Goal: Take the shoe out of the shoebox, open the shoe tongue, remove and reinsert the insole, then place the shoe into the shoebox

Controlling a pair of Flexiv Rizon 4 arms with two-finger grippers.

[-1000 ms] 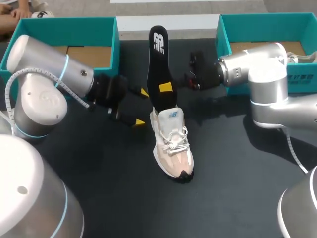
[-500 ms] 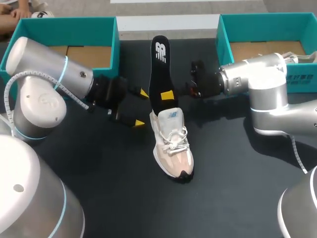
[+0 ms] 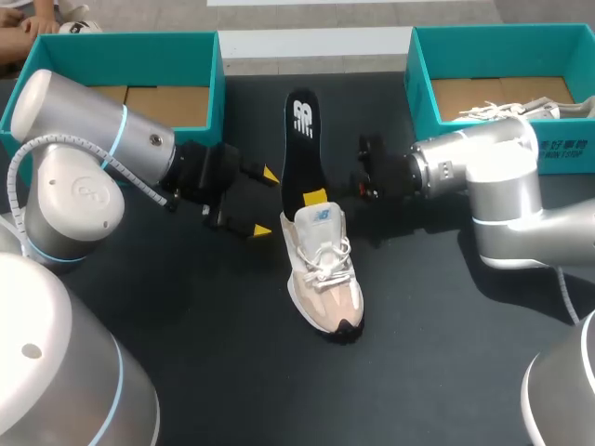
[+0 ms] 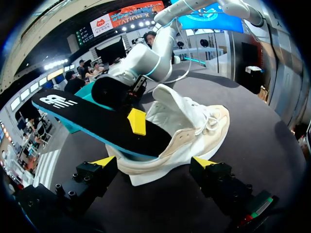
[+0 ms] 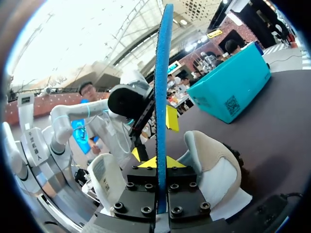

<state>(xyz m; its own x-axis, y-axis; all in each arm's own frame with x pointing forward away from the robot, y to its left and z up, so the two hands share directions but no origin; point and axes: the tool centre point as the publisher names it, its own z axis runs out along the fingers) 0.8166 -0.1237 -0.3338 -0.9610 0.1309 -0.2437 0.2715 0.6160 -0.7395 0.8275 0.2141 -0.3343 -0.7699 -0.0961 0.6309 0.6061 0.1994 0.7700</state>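
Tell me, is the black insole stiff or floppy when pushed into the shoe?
Probably fairly stiff: the insole stands straight beyond the right gripper pinching it. Likely light, being thin. It may bend against the shoe.

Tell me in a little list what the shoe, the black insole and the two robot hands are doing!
shoe: pink and white, standing on the table
insole: black, one end tucked into the shoe, the rest sticking out past the heel
right gripper: shut on the insole
left gripper: open, next to the shoe's heel, holding nothing
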